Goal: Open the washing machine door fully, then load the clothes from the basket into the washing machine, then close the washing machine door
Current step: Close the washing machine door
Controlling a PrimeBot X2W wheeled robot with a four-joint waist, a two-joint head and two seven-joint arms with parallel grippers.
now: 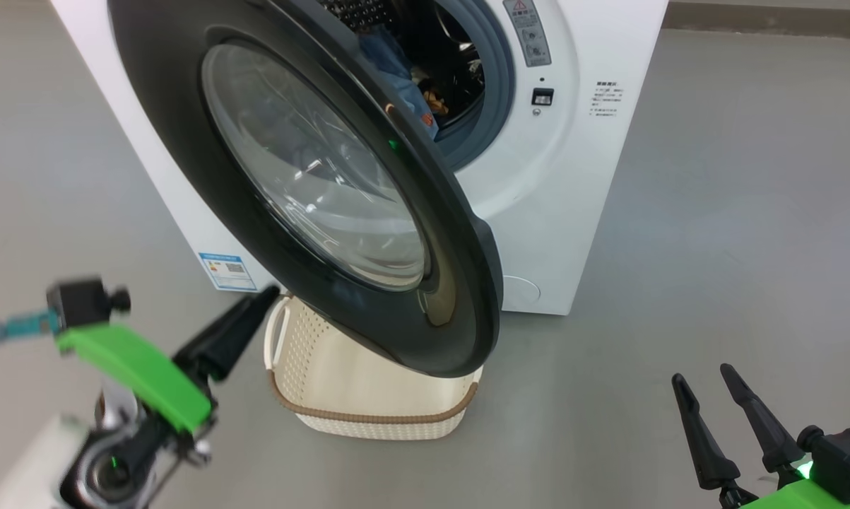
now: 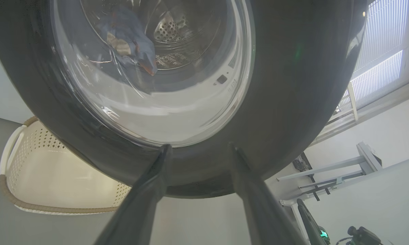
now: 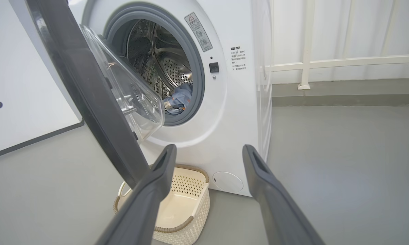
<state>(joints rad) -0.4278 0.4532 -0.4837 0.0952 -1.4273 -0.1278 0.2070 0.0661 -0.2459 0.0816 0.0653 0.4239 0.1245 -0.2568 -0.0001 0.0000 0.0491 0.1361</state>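
Black gloss: the washing machine door (image 1: 311, 184) stands part-open, swung out above the basket (image 1: 304, 360). The basket sits on the grey floor (image 1: 714, 247), close against the front of the washing machine (image 1: 573, 177). Note the clothes (image 3: 180, 98): blue fabric lies low in the drum (image 3: 170, 68), at the gasket (image 3: 197, 85). Your left gripper (image 2: 199, 149) has its fingers parted with nothing between them, tips at the door's lower rim; you cannot confirm contact. Your right gripper (image 1: 704, 375) is spread wide, holds nothing, and is well apart from the machine.
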